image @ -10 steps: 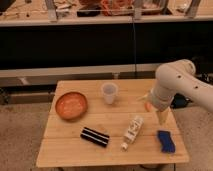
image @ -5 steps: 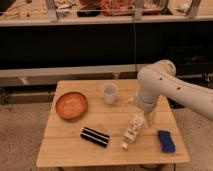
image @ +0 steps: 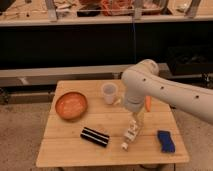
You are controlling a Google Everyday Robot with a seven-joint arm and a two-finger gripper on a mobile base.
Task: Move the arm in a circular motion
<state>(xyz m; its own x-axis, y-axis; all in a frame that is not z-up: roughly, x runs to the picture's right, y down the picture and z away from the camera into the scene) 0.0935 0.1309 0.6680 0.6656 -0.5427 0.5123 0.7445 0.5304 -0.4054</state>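
Cream-white arm (image: 165,92) in from the right edge of frame. Bends at a bulbous joint above the middle of the wooden surface (image: 65,146), then drops straight down. Small dark holes along the thick tube segments.

Claw (image: 134,120) at the low end of the arm, right of centre over the surface, above the upper end of a white bottle (image: 129,138) lying on its side. Open. Touching the bottle or merely hanging over it: cannot tell. No sign of anything carried.

Around it: white cup (image: 109,93) just left of the arm's vertical segment; orange bowl (image: 71,105) well to the left; black bar (image: 95,136) at front left of the bottle; blue sponge (image: 166,141) at front right; a small orange item (image: 148,103) half hidden behind the arm.

Handling, as judgement: the task's thing is the arm itself, so nothing to take hold of. Rigid, heavy-looking, unyielding; the circle has to come from its own joints. Probably mid-sweep, but progress round the circle not readable from one view.

Risk: running low. Cup and bottle look light and easily tipped or rolled by a passing segment. Best to trace the loop higher, or keep it tight between cup and sponge.
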